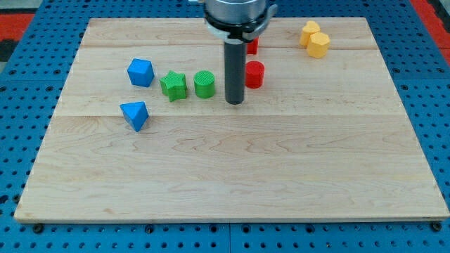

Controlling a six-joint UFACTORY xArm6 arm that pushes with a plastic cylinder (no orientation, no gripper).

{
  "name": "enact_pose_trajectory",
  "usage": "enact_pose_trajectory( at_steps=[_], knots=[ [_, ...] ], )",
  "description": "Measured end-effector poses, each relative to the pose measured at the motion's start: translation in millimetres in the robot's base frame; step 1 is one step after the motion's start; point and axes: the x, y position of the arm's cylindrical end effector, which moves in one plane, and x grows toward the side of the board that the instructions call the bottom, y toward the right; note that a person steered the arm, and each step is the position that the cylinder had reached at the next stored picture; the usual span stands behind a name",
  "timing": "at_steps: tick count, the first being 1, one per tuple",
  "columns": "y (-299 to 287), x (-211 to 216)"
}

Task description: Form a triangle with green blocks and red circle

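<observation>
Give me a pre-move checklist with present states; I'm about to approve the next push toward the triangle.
1. My tip in view, free of blocks: ok, it stands between the green circle and the red circle, touching neither.
2. Green star and green circle both in view: ok, side by side.
3. Triangle formed: not ok, the three blocks lie almost in a row.
4. Red circle's path clear: cannot tell, the rod hides most of another red block behind it.
5. Blue blocks and yellow blocks out of the way: ok.
</observation>
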Motion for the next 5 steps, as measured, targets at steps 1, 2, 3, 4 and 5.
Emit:
enact_pose_trajectory(
  at_steps=[1, 2, 3, 4, 5],
  knots=[
    [0, 0],
    [-44, -14],
    [-46, -18],
    [13, 2],
    [39, -18]
  ],
)
